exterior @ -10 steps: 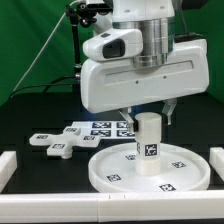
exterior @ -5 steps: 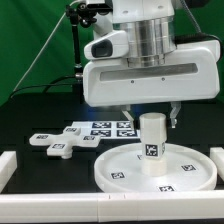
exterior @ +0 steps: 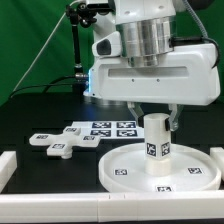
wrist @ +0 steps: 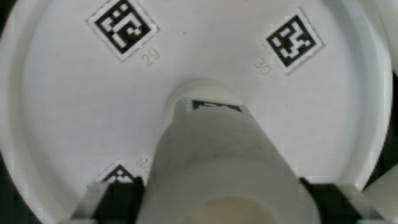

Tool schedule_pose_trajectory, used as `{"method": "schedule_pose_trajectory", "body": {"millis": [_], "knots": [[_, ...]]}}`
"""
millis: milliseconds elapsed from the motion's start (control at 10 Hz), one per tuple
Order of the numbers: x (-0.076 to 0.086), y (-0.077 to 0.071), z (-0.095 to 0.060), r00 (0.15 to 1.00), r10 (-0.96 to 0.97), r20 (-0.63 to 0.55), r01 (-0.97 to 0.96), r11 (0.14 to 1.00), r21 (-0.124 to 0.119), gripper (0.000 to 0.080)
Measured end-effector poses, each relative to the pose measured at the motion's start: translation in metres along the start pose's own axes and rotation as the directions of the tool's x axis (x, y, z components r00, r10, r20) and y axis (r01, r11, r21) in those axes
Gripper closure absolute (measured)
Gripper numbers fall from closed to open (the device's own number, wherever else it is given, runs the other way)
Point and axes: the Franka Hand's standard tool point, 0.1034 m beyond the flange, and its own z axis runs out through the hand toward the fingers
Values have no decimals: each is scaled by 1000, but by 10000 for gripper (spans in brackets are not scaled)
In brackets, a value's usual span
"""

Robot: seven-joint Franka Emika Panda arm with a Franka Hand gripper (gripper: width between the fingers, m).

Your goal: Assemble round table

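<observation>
The white round disc lies flat on the black table at the exterior view's right front, tags up. The short thick cylinder leg stands upright at its centre, with a tag on its side. My gripper is directly above, its fingers down either side of the leg's top and shut on it. In the wrist view the leg runs down to the disc, with a dark finger pad on either side. The cross-shaped base lies on the table at the exterior view's left.
The marker board lies flat behind the disc. White border blocks run along the front and at the left edge and right edge. A green backdrop and cables stand behind.
The gripper, the leg and the disc under it have all shifted toward the exterior view's right. The cross-shaped base has not moved.
</observation>
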Motion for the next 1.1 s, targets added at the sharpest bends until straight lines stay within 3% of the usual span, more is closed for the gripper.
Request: {"method": "schedule_pose_trajectory", "body": {"millis": [400, 700, 900, 1100], "knots": [[-3, -4, 1, 940, 340, -16, -339, 940, 46, 390], [-3, -5, 1, 838, 545, 22, -545, 835, 73, 390], [-4, -6, 2, 726, 687, 46, -688, 720, 93, 390], [-4, -6, 2, 685, 727, 54, -728, 679, 90, 390]]}}
